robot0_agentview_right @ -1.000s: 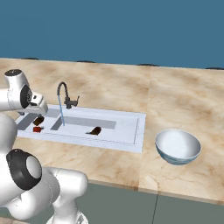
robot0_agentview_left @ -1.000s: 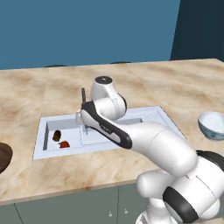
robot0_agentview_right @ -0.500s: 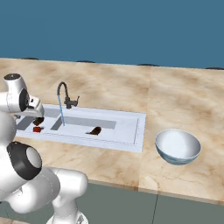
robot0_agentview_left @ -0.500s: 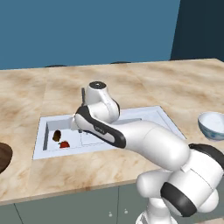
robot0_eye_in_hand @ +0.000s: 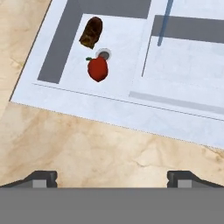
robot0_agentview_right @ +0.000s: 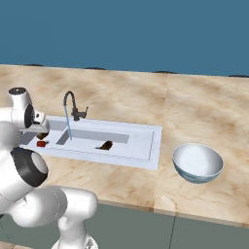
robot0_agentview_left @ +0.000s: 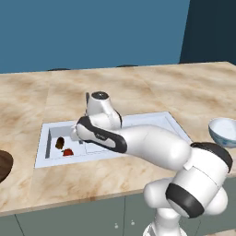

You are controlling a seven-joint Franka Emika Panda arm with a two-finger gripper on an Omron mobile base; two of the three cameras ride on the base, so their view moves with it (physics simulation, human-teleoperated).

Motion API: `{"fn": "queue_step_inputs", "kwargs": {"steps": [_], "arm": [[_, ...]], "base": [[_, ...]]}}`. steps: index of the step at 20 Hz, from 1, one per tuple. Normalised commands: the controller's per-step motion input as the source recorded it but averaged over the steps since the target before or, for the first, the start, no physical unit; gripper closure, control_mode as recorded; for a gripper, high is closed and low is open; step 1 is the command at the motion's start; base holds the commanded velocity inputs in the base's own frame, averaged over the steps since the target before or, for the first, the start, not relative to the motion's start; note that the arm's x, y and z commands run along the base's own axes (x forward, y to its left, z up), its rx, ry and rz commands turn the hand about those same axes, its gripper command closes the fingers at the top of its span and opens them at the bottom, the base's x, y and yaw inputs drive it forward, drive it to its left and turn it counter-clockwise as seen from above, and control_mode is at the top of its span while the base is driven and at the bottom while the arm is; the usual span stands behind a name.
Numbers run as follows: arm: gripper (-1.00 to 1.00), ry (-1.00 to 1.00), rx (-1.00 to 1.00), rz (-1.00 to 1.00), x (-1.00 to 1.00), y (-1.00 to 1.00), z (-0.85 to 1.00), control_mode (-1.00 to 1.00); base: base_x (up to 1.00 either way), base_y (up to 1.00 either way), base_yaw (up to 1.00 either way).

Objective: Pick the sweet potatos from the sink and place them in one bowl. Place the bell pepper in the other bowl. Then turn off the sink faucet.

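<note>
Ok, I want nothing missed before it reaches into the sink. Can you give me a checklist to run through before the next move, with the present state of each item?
1. Jaws open and empty: ok. The gripper has its tips spread wide with nothing between them.
2. Target in sight: ok. One sweet potato and the bell pepper lie in the same sink compartment, close together.
3. Second sweet potato located: ok, in the other compartment.
4. Gripper over the target: not ok. It hangs above the counter edge, short of the basin.
5. Bowls ready: dark brown bowl and pale blue-white bowl sit on the counter; contents of the brown one cannot tell.
6. Faucet off: not ok, a blue stream runs.
</note>
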Motion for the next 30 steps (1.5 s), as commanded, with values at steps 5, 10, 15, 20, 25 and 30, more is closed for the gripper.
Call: {"fn": "queue_step_inputs", "kwargs": {"steps": [5, 10, 15, 20, 25, 30], "arm": [[-1.0, 0.0, 0.0, 0.04, 0.31, 0.22, -0.21, -1.0], [-1.0, 0.0, 0.0, 0.01, 0.34, 0.28, -0.18, -1.0], [-1.0, 0.0, 0.0, 0.0, 0.33, 0.12, -0.14, -1.0], [-1.0, 0.02, 0.0, 0.0, 0.17, 0.18, -0.2, -1.0], [-1.0, 0.01, 0.0, 0.0, 0.16, 0.19, -0.2, -1.0], [-1.0, 0.0, 0.0, 0.0, 0.23, 0.05, -0.23, -1.0]], "base": [[0.0, 0.0, 0.0], [0.0, 0.0, 0.0], [0.0, 0.0, 0.0], [0.0, 0.0, 0.0], [0.0, 0.0, 0.0], [0.0, 0.0, 0.0]]}}
